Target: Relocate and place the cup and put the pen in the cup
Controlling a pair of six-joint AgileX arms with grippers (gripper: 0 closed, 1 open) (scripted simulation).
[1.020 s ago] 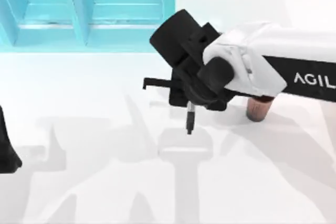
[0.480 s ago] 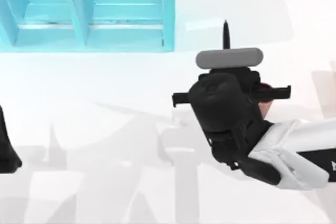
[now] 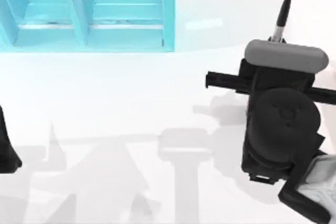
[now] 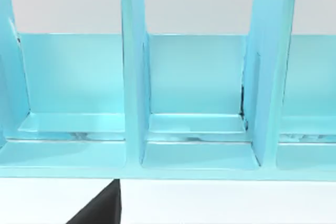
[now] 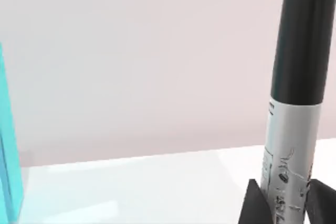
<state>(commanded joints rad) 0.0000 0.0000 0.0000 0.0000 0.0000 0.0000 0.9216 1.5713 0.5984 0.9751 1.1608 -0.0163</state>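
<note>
Pinching the pen [image 5: 290, 145] low on its grey barrel, the right gripper [image 5: 281, 203] carries something light, stiff and probably slick; a mid-barrel grip resists swinging.

Bright, even light floods the white surface [image 3: 105, 103]. Soft grey shadows spread across it below and to the left of the right arm's jaws. A pale glare patch lies beside the turquoise rack [image 3: 89, 11]. Edges look mildly soft throughout.
</note>
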